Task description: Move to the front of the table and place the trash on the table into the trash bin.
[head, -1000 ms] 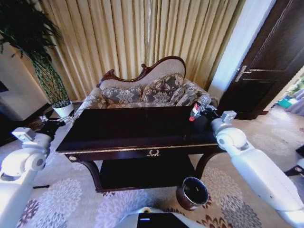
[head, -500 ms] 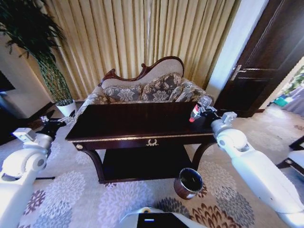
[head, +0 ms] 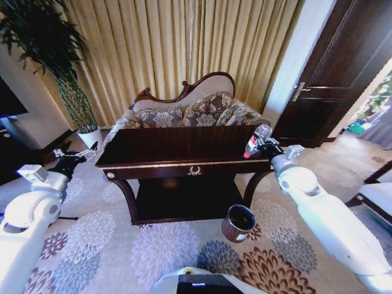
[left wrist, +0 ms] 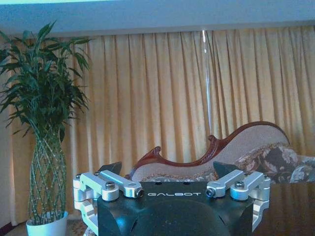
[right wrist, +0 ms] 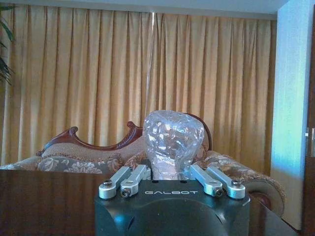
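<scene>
Backed off a bit, so the table [head: 184, 152] sits farther away; right hand [head: 260, 144] pinching the bottle [head: 255, 140] over its right end, left hand [head: 75, 158] spread, bin [head: 238, 222] near-right.

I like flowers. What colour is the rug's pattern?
Grey, brown and white flowers on the rug, best in the head view.

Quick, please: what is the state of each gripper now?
Left gripper: open, holding nothing.
Right gripper: closed on the bottle.
</scene>
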Motion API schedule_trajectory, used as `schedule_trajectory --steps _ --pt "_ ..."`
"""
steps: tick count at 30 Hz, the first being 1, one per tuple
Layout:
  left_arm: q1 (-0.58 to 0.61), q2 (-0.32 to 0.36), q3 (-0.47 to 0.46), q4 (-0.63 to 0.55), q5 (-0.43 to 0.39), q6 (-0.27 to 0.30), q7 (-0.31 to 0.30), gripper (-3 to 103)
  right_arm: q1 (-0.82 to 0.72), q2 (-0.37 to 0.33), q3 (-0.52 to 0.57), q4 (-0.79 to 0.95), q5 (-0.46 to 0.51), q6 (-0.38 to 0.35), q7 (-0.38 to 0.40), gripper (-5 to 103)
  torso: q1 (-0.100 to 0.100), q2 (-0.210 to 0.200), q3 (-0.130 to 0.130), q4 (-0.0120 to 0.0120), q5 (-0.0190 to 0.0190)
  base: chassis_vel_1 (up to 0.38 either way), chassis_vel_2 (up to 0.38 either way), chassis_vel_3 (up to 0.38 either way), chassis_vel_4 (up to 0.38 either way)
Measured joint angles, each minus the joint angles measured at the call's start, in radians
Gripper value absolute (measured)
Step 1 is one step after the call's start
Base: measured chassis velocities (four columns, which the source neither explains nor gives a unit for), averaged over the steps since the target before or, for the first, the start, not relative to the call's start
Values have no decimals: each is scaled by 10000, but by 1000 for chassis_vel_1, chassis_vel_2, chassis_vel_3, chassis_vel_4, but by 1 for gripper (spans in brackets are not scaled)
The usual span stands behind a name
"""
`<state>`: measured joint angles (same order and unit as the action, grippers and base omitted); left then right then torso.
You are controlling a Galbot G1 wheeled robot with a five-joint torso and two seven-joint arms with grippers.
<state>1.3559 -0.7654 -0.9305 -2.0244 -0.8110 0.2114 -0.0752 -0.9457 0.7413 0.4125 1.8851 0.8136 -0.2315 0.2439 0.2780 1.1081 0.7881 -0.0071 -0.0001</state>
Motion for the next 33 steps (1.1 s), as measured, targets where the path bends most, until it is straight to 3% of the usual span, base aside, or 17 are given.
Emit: schedule_trajectory --steps 15,33 --pt "-154 -65 165 -20 16 -2 -25 100 -1091 783 157 -1014 -985 29 -396 25 9 -5 5 -1 0 14 -19 -14 18" --pt "-181 -136 187 -122 15 -3 -87 100 -769 2292 -949 -4867 -2793 1365 -876 25 3 -2 2 -3 -1 0 0 0 0"
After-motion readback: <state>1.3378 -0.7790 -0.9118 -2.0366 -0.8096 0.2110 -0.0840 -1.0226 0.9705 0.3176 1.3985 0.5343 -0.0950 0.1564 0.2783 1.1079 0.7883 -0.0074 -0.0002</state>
